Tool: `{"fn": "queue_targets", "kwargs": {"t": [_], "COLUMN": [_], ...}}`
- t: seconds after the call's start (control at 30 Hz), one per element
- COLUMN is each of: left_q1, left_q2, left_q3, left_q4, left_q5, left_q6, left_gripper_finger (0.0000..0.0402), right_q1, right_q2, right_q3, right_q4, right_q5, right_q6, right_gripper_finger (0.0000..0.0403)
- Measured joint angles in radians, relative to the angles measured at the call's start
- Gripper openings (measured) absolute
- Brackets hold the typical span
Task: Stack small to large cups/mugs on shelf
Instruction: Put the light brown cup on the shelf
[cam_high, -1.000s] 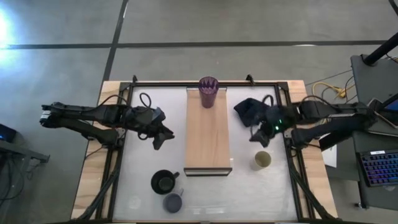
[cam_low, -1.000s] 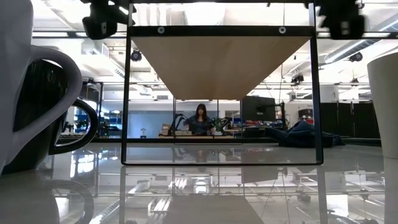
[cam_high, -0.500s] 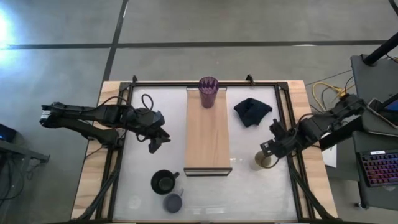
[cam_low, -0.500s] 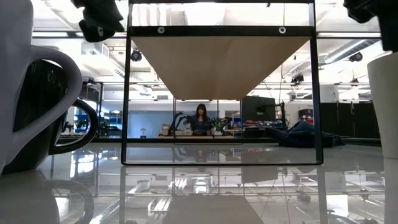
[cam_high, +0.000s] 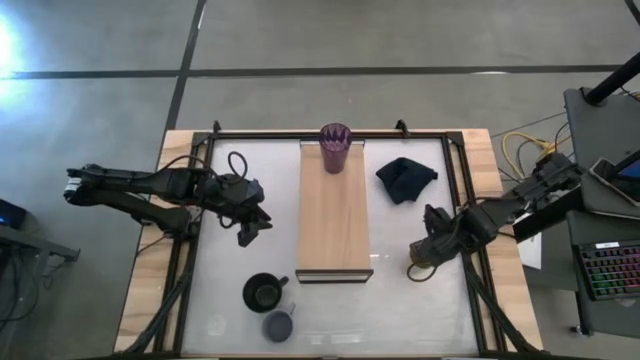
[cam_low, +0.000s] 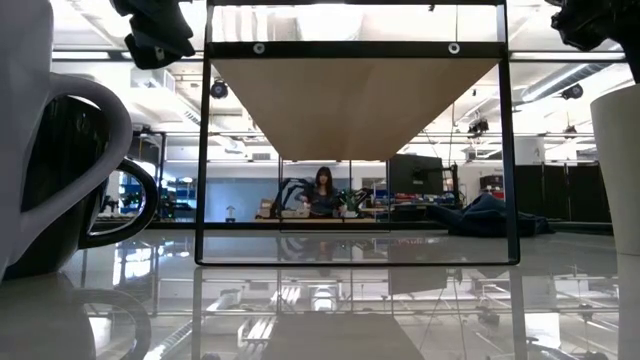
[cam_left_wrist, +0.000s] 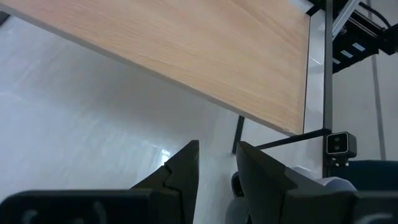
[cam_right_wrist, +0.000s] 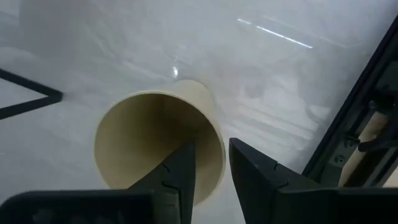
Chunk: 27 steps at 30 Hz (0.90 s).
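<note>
Right gripper (cam_right_wrist: 211, 171) down at the beige cup (cam_right_wrist: 155, 140), fingers straddling its rim, not clamped, left gripper (cam_high: 250, 228) nearly closed, empty, beside the shelf (cam_high: 334, 215)

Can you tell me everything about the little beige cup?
The little beige cup is round, plain and smooth, with no handle and a darker inside that looks empty. It stands upright on the white table, to the right of the wooden shelf. The right gripper is over it, one finger inside the rim and one outside, with the wall between them.
</note>
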Motion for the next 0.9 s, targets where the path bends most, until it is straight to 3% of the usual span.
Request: {"fn": "queue_targets", "kwargs": {"t": [0.37,0.57,0.67,0.77,0.9], "left_q1": [0.000,0.000,0.000,0.000,0.000], "left_q2": [0.000,0.000,0.000,0.000,0.000], "left_q3": [0.000,0.000,0.000,0.000,0.000], "left_q4": [0.000,0.000,0.000,0.000,0.000], "left_q5": [0.000,0.000,0.000,-0.001,-0.001], "left_q6": [0.000,0.000,-0.001,-0.001,-0.007], "left_gripper_finger": [0.0093,0.0093,0.0093,0.0093,0.0093], "right_q1": [-0.003,-0.074,-0.130,-0.189,-0.251], "right_q2": [0.132,0.164,0.167,0.157,0.158], "right_q3": [-0.006,0.039,0.068,0.124,0.303], "right_q4": [-0.003,-0.005,-0.013,-0.021,-0.151], "right_q5": [0.001,0.001,0.002,0.002,0.020], "right_q6": [-0.006,-0.147,-0.250,-0.346,-0.438], "right_gripper_finger": [0.0089,0.0023,0.0012,0.0010,0.0009]}}
